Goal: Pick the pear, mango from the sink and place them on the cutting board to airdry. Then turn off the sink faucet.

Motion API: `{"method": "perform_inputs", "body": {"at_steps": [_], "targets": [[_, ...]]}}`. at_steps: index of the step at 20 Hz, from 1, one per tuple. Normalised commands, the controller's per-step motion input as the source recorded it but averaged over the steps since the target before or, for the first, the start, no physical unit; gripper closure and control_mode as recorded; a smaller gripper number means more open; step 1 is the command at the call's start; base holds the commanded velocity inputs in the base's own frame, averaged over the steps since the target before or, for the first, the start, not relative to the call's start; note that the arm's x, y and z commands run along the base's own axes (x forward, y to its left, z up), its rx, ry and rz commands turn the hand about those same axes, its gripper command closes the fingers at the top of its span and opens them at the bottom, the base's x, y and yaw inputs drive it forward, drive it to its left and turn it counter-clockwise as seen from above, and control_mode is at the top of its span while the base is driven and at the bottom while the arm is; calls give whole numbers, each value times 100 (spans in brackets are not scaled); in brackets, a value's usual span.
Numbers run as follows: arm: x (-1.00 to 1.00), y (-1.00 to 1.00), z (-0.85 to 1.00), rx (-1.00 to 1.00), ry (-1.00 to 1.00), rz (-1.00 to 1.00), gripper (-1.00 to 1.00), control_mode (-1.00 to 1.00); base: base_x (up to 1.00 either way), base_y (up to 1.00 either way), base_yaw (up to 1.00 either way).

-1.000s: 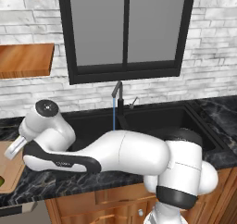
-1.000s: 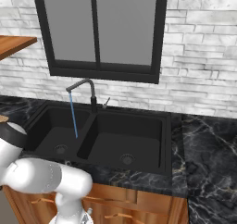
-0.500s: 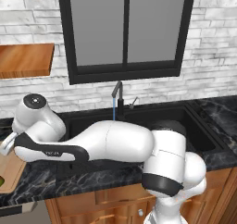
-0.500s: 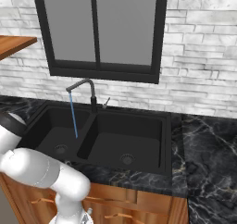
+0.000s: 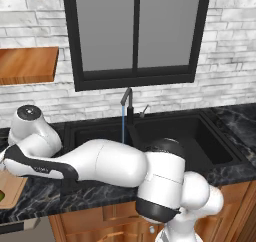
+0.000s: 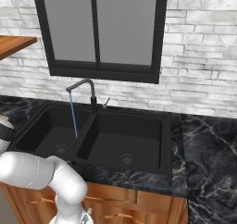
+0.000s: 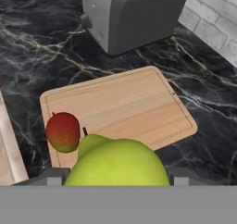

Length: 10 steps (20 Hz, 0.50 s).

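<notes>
Yellow-green and close to the lens, the pear [image 7: 118, 163] sits low in your hand view, wedged between the gripper [image 7: 115, 176] tips, whose grey ends show at either side of it; the jaws are pressed in on the fruit. Beyond it lies the cutting board [image 7: 134, 102], a light-wood rectangle flat on the black marbled counter [image 7: 41, 56]. The mango [image 7: 63, 132], red blending to yellow, rests on the board near one corner, just beside the pear as you see it. Past the board's far edge stands a grey toaster [image 7: 134, 12], apart from the board, with white brick wall [image 7: 208, 21] behind it.

From the left base view, your arm [image 5: 100, 163] stretches well to the left of the sink [image 5: 200, 136], its wrist over the counter, where a corner of the board [image 5: 10, 186] shows at the frame edge. The sink faucet [image 5: 128, 111] stands behind the sink's divider, and a thin blue stream [image 5: 123, 123] falls from its spout.

In the right base view, that stream [image 6: 73, 114] drops into the left basin of the sink [image 6: 134, 135] from the faucet [image 6: 88, 91], and both basins show bare drains. The small silver lever [image 6: 106, 102] sits just right of the faucet's base.
</notes>
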Motion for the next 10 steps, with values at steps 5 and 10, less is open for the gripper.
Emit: {"method": "perform_inputs", "body": {"at_steps": [5, 10], "targets": [[26, 4, -17, 0, 1, 0, 100, -100, 0, 0, 0], [17, 12, -20, 0, 1, 0, 100, -100, 0, 0, 0]]}}
